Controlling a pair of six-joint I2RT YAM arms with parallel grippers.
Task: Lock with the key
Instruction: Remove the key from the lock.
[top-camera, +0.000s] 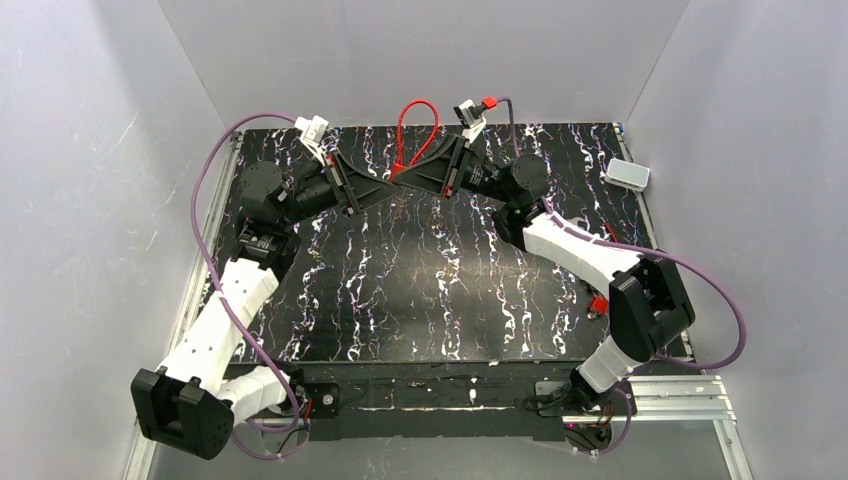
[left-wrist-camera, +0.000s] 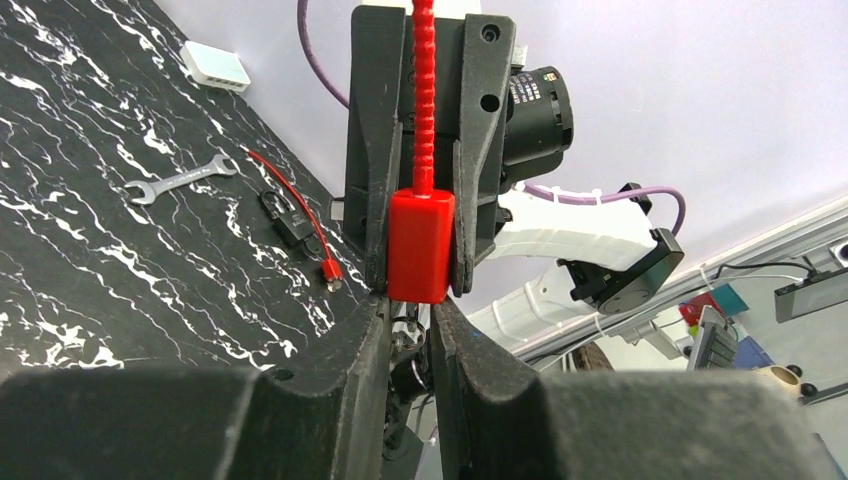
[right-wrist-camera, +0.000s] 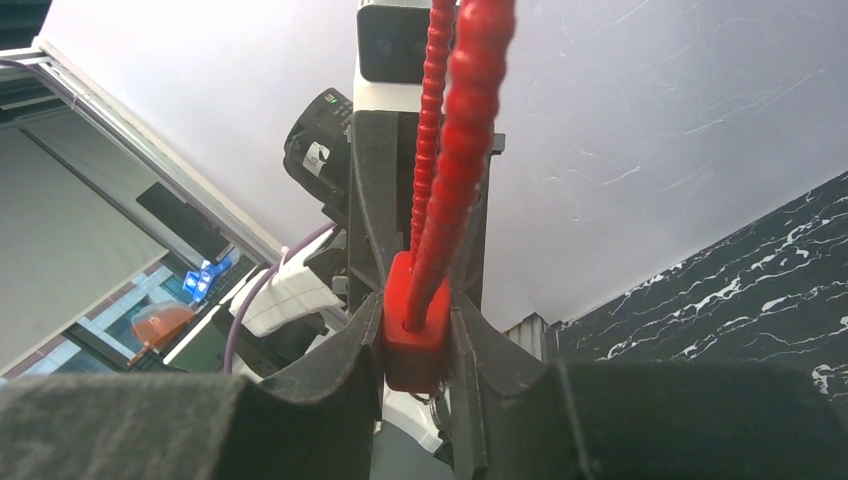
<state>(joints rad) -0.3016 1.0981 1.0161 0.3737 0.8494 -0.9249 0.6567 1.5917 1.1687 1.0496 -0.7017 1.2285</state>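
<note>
A red padlock (top-camera: 399, 176) with a long red ribbed cable loop (top-camera: 418, 125) is held in the air over the back middle of the table. My right gripper (top-camera: 410, 179) is shut on the lock body (right-wrist-camera: 408, 345), and the cable (right-wrist-camera: 458, 150) rises from it. In the left wrist view the lock body (left-wrist-camera: 420, 245) sits between the right fingers. My left gripper (left-wrist-camera: 410, 318) meets the lock's underside with its jaws nearly together. The key itself is hidden between them; only a key ring shows in the gap. The left gripper (top-camera: 388, 181) faces the right one tip to tip.
A small black padlock with a red cord (left-wrist-camera: 292, 222) and a silver wrench (left-wrist-camera: 180, 180) lie on the black marbled table (top-camera: 430, 290) at the right. A white box (top-camera: 627, 174) sits at the back right edge. Grey walls surround the table.
</note>
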